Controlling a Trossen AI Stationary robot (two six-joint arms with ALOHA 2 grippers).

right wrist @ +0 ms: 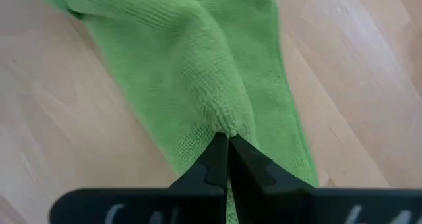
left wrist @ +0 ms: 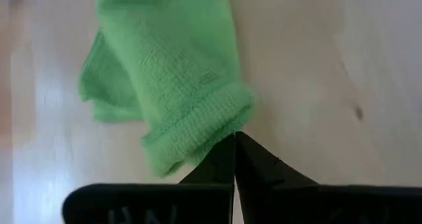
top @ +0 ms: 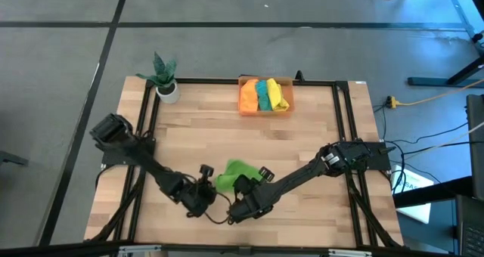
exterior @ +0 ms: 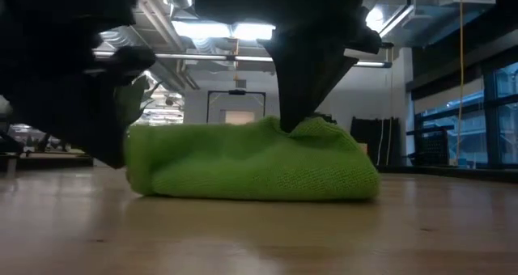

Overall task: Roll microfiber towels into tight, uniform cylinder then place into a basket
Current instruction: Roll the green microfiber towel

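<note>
The light green towel (top: pixel 233 174) lies loosely rolled on the wooden table near its front edge. It also shows in the low view (exterior: pixel 251 162). My left gripper (top: pixel 209 184) is shut at the towel's left end. My right gripper (top: pixel 243 184) is shut on a ridge on the towel's top. The orange basket (top: pixel 243 98) stands at the table's far edge. It holds rolled orange, teal (top: pixel 263 95) and yellow (top: pixel 277 95) towels. My left gripper pinches the hemmed end edge (left wrist: pixel 221 128) of the light green towel between its fingertips (left wrist: pixel 227 159). The fingers come slanting down from the table's left. That end is held a little above the table. My right gripper pinches a raised fold (right wrist: pixel 224 118) on top of the light green towel between its two fingertips (right wrist: pixel 214 159). In the low view the finger comes from above and the cloth rises to a small peak (exterior: pixel 303 128). The rest of the towel lies on the table.
A white pot with a green plant (top: pixel 166 83) stands at the table's far left corner. A black frame rail (top: pixel 144 113) runs along the table's sides. Bare wood lies between the towel and the basket.
</note>
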